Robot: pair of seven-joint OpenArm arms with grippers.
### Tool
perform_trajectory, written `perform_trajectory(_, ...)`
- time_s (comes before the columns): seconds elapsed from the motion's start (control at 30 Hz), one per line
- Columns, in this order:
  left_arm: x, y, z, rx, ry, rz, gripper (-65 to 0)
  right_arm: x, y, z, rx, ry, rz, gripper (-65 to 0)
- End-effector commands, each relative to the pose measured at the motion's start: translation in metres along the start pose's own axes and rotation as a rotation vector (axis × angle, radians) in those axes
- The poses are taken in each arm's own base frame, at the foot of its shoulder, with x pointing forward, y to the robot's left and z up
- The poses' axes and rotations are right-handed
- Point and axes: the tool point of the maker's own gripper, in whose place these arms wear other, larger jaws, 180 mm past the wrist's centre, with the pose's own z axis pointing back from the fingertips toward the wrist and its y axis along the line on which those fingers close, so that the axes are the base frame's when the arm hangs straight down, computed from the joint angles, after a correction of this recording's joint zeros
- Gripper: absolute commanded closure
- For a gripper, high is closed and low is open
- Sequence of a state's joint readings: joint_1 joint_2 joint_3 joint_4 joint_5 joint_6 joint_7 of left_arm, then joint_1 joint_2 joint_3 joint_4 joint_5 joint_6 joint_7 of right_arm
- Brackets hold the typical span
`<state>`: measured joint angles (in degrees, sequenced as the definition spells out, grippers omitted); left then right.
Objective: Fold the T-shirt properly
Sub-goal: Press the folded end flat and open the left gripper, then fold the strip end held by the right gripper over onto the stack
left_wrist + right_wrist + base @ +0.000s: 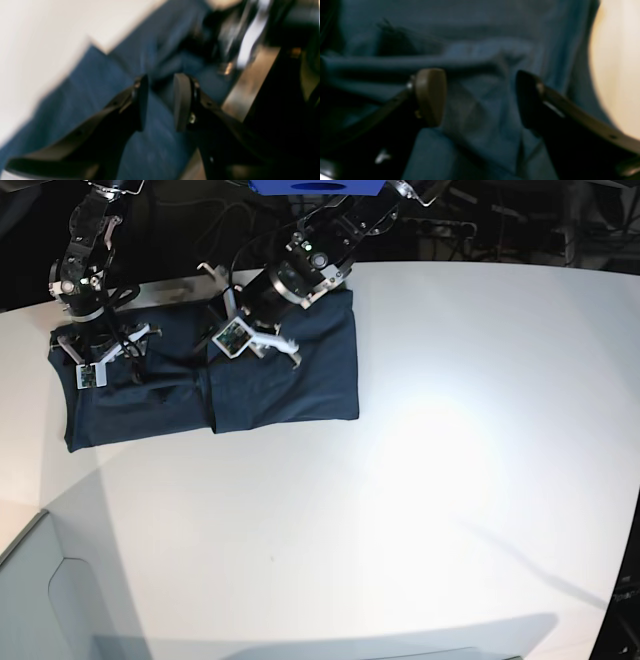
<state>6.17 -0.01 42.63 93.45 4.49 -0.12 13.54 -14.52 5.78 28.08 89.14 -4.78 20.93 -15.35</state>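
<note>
Base view shows the T-shirt (285, 380) lying as a long, partly folded band on the table (450, 430), its long axis running between the two arms. Left tool (255, 340), jaws narrowly apart and empty, hovers over the shirt's middle. Right tool (110, 350), jaws wide and empty, hangs over the far end, and is nearer its own stretch than the left.

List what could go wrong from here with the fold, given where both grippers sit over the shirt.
1. The open right gripper hovers over bunched folds of the T-shirt; closing here could pinch several layers.
2. The left gripper, jaws parted and empty, sits mid-cloth, so a drag might rumple the half-folded shirt.
3. Both wrist views are blurred.
</note>
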Motion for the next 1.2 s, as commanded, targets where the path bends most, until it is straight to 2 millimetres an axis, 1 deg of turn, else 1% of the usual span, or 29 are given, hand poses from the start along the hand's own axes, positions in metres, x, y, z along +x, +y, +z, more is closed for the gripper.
perform_trajectory(0.0,0.017,0.005,0.004,0.016,-0.055,0.002,-17.1,0.024,-0.013,0.005,-0.03,-0.077,0.014,-47.9)
perform_trajectory(0.07,0.015,0.028,0.013,0.067,-0.05,-0.014,-17.1,0.03,-0.02,0.008,-0.051,-0.092,0.015,-51.1)
perform_trajectory(0.13,0.001,0.053,0.026,0.131,-0.02,-0.012,-17.1,0.041,-0.026,0.005,-0.066,-0.117,0.011,-53.0)
perform_trajectory(0.2,-0.015,0.086,0.042,0.226,0.018,0.005,-17.1,0.043,-0.037,0.002,-0.092,-0.124,-0.008,-53.3)
perform_trajectory(0.27,-0.029,0.11,0.056,0.3,0.052,0.026,-17.2,0.045,-0.045,-0.002,-0.108,-0.127,-0.026,-53.4)
perform_trajectory(0.37,-0.048,0.142,0.078,0.405,0.097,0.053,-17.2,0.041,-0.06,-0.011,-0.135,-0.118,-0.074,-53.5)
perform_trajectory(0.43,-0.056,0.154,0.089,0.45,0.114,0.066,-17.2,0.035,-0.07,-0.017,-0.147,-0.099,-0.093,-53.5)
perform_trajectory(0.6,-0.066,0.177,0.109,0.529,0.138,0.074,-17.2,0.01,-0.079,-0.029,-0.145,-0.031,-0.134,-53.5)
perform_trajectory(0.67,-0.068,0.186,0.114,0.557,0.144,0.077,-17.2,0.0,-0.079,-0.032,-0.141,-0.008,-0.149,-53.4)
perform_trajectory(0.73,-0.069,0.192,0.118,0.578,0.145,0.08,-17.2,-0.004,-0.078,-0.035,-0.137,0.002,-0.161,-53.3)
perform_trajectory(0.83,-0.067,0.199,0.121,0.596,0.141,0.077,-17.2,-0.016,-0.076,-0.038,-0.129,0.03,-0.179,-52.9)
perform_trajectory(0.9,-0.072,0.2,0.121,0.597,0.153,0.081,-17.2,-0.021,-0.072,-0.039,-0.122,0.043,-0.183,-52.4)
perform_trajectory(0.93,-0.079,0.2,0.12,0.595,0.168,0.088,-17.2,-0.022,-0.071,-0.039,-0.121,0.045,-0.184,-50.7)
perform_trajectory(0.97,-0.086,0.199,0.12,0.594,0.184,0.094,-17.2,-0.025,-0.07,-0.039,-0.119,0.051,-0.187,-47.7)
perform_trajectory(1.0,-0.087,0.201,0.117,0.592,0.188,0.093,-17.2,-0.026,-0.068,-0.039,-0.115,0.053,-0.188,-43.4)
perform_trajectory(1.07,-0.093,0.202,0.114,0.589,0.201,0.098,-17.1,-0.03,-0.056,-0.043,-0.089,0.067,-0.186,-33.8)
perform_trajectory(1.17,-0.102,0.2,0.109,0.586,0.209,0.151,-17.2,-0.038,-0.05,-0.045,-0.072,0.089,-0.188,-17.5)
